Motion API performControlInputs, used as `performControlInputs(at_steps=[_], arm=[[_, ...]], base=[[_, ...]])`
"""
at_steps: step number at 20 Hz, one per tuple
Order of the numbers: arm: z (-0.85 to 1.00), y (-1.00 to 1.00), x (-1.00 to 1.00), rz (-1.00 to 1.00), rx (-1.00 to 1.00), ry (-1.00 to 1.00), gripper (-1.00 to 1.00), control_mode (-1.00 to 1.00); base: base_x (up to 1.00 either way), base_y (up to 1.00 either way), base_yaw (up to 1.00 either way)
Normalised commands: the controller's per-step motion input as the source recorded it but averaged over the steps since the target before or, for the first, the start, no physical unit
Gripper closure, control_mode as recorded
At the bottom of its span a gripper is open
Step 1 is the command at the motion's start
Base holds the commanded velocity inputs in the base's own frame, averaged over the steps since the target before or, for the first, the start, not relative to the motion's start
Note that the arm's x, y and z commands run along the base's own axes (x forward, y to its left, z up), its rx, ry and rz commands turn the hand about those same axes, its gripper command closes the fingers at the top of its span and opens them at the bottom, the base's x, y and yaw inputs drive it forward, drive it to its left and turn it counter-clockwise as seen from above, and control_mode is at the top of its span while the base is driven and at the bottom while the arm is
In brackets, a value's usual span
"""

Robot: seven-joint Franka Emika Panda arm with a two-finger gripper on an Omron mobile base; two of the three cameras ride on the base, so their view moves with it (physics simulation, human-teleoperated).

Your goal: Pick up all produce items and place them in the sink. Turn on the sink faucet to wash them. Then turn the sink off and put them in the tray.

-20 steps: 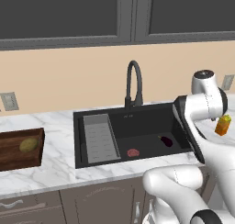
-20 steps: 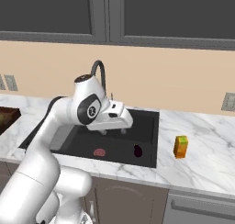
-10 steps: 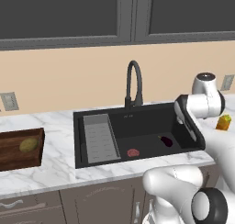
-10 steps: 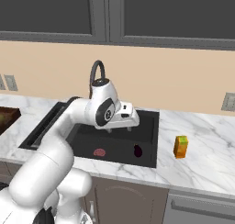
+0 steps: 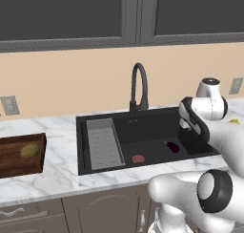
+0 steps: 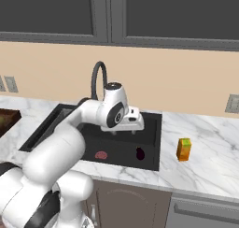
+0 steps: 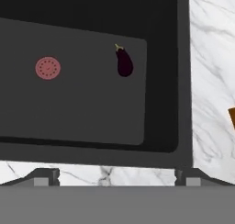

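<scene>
At the far left of the marble bench, the brown wooden tray holds the olive-yellow potato. Next comes the black sink: a grey ribbed rack along its left side, the gooseneck faucet behind, a flat red drain disc on the floor. The dark purple eggplant lies near the basin's right wall, apart from the disc. The jaws hang spread wide and empty above the basin, well clear of the eggplant. An orange block stands on the bench to the right.
</scene>
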Motion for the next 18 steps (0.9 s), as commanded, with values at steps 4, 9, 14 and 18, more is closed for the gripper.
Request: performControlInputs(at_steps=[4, 9, 14, 18], arm=[[-0.33, 0.0, 0.31, 0.01, 0.09, 0.01, -1.0, -1.0], [-0.42, 0.0, 0.36, 0.03, 0.05, 0.0, -1.0, -1.0], [-0.43, 0.0, 0.41, 0.02, 0.01, 0.0, -1.0, -1.0], [-0.35, -0.05, 0.42, 0.0, 0.0, 0.0, -1.0, -1.0]], base=[[0.0, 0.0, 0.0], [0.0, 0.0, 0.0], [0.0, 0.0, 0.0], [0.0, 0.0, 0.0]])
